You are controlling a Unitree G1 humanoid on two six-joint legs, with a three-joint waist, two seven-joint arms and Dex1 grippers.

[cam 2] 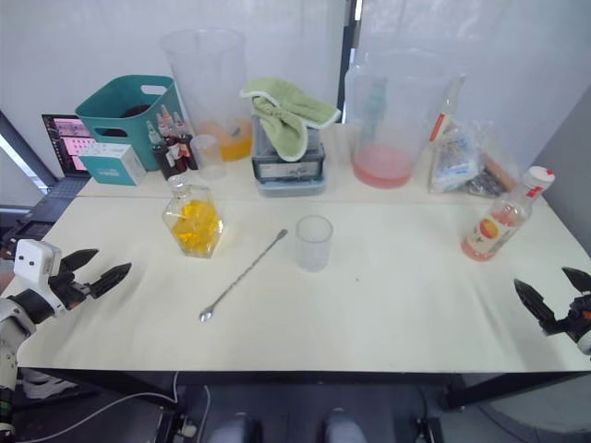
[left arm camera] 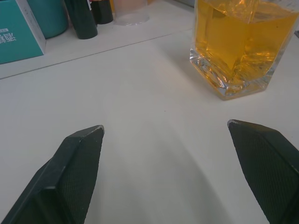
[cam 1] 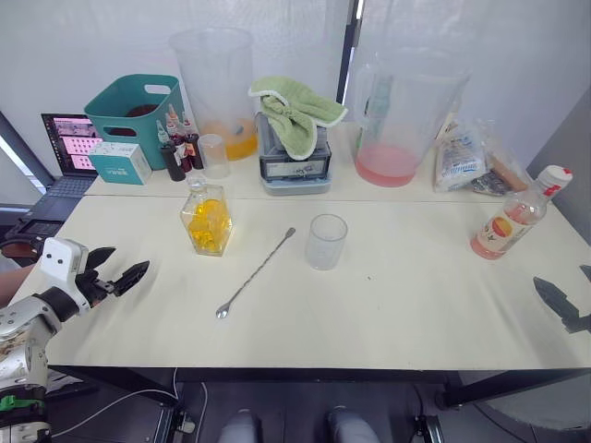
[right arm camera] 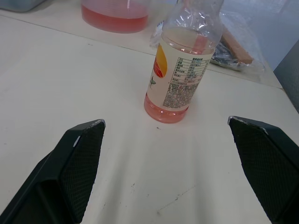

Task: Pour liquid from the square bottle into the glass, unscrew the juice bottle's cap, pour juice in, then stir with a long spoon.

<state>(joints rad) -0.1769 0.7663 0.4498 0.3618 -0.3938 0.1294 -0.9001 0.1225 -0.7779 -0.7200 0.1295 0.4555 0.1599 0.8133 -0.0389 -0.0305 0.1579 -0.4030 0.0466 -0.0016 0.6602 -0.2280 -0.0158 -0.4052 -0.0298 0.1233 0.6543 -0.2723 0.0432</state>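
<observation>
- The cream-coloured bench [cam 1: 388, 314] carries all of the task's things.
- The square clear-glass bottle of amber liquid [cam 1: 207, 220] is stood upright towards the left of the bench, its stopper in place.
- The clear, empty plastic glass [cam 1: 327, 241] is set upright near the middle of the bench, well apart from the square bottle.
- The long, thin metal spoon [cam 1: 256, 272] is laid flat and diagonally between the two, its bowl nearest the front edge; neither is touched by it.
- The clear plastic juice bottle with pink juice and a white cap [cam 1: 515, 216] is stood at the far right, capped and upright.
- The left tool [cam 1: 118, 273] is held just above the bench at its left edge, its black fingers [left arm camera: 77, 163] spread apart and nothing gripped; the square bottle is seen ahead of it.
- The right tool [cam 2: 552, 297] is held at the right edge, released with fingers wide, the juice bottle ahead of it.
- Along the back, a teal plastic basket [cam 1: 137, 103], two large clear measuring jugs [cam 1: 403, 115] and a green cloth draped over a small scale [cam 1: 295, 115] are lined up.
</observation>
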